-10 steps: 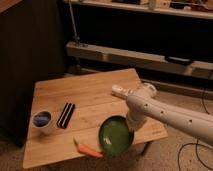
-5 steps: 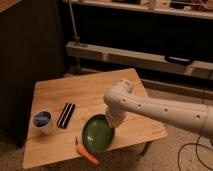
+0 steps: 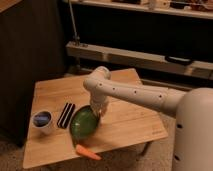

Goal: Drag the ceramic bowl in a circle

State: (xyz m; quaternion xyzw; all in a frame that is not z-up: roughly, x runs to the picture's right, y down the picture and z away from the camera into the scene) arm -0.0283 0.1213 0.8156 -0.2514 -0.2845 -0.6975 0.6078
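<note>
The green ceramic bowl (image 3: 83, 123) is held in my gripper over the wooden table (image 3: 130, 125), near its front middle, just right of a dark striped rectangular object. My white arm reaches in from the right, and the gripper (image 3: 97, 116) points down onto the bowl's right rim. The wrist hides the fingers. An orange carrot (image 3: 87, 151) lies just in front of the bowl, close to the table's front edge.
A small white cup with blue inside (image 3: 42, 120) stands at the table's left. The dark striped rectangular object (image 3: 66, 115) lies between cup and bowl. A dark cabinet (image 3: 25, 60) stands left, and shelving (image 3: 150, 55) runs behind the table.
The arm has swung left across the table, and the bowl has moved left with it, from the front right toward the striped object.
</note>
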